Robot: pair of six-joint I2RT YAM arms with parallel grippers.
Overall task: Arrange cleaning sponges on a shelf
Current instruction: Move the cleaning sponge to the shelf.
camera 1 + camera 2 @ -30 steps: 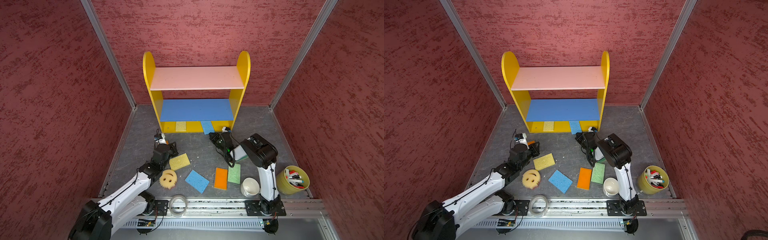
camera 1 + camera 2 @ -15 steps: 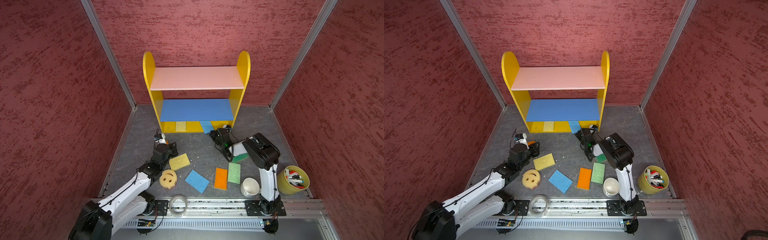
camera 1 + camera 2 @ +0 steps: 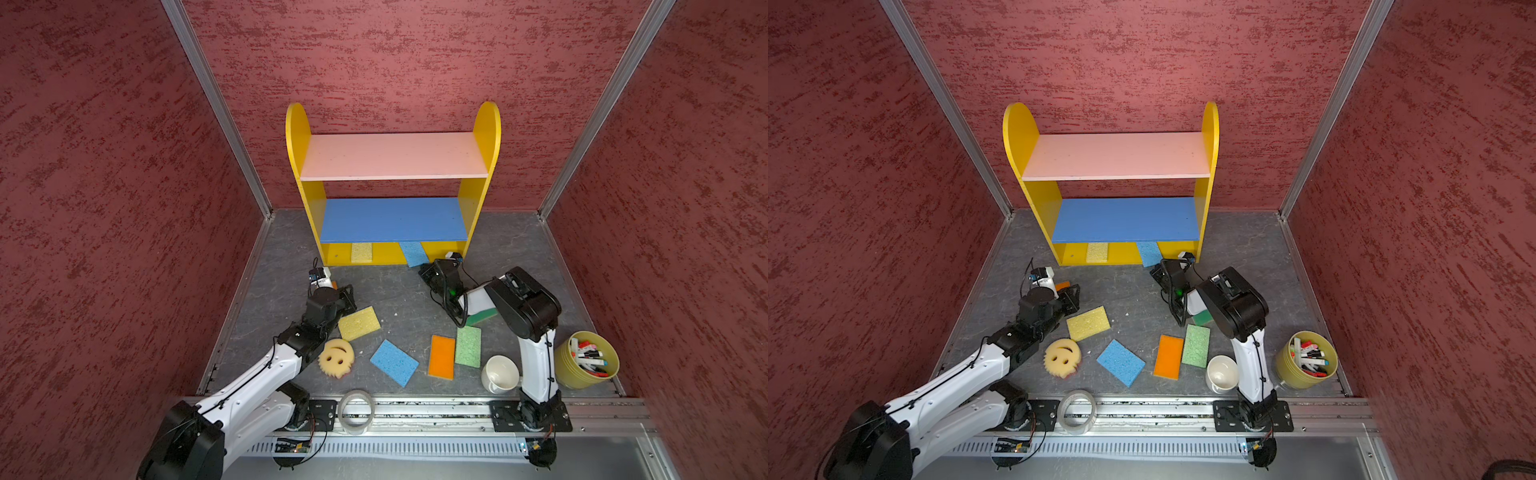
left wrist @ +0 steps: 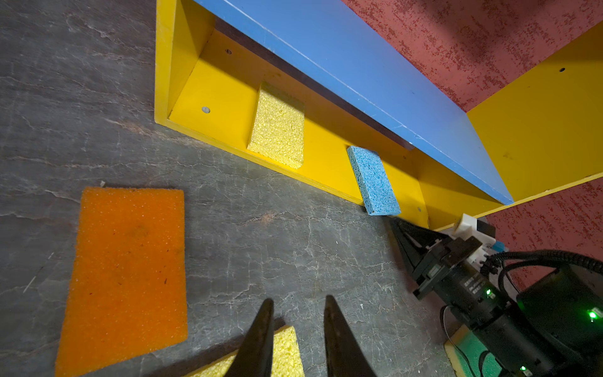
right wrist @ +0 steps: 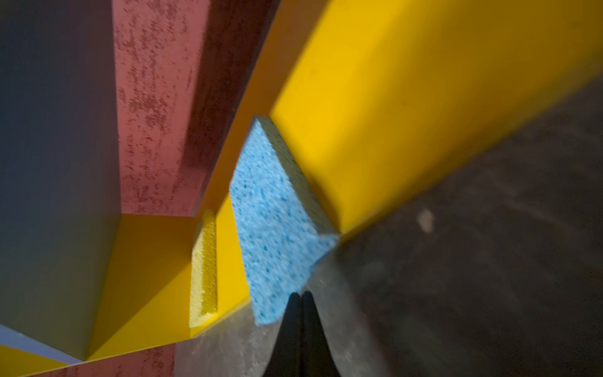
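Right gripper (image 5: 301, 295) was closed, empty, tips at the blue sponge (image 5: 270, 228), which lay askew, overhanging the shelf (image 3: 487, 124) base's front edge. Left gripper (image 4: 298, 302) was part-open, empty, before the shelf. Risk: an off-centre nudge might pivot the sponge out.

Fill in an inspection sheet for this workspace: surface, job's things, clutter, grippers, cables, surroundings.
Surface: grey mat, seven sponges loose on it.
Job's things: shelf, pink and blue boards bare; yellow base sponge lies on the base; blue base sponge overhangs its front edge. Loose: yellow sponge, smiley sponge, blue sponge, orange sponge, light green sponge, dark green sponge partly under the right arm, second orange sponge.
Clutter: white mug, tape ring, marker cup.
Grippers: left gripper open, empty; right gripper shut, tips at the blue base sponge.
Cables: black cable looped at the right wrist.
Surroundings: red walls, metal rail.
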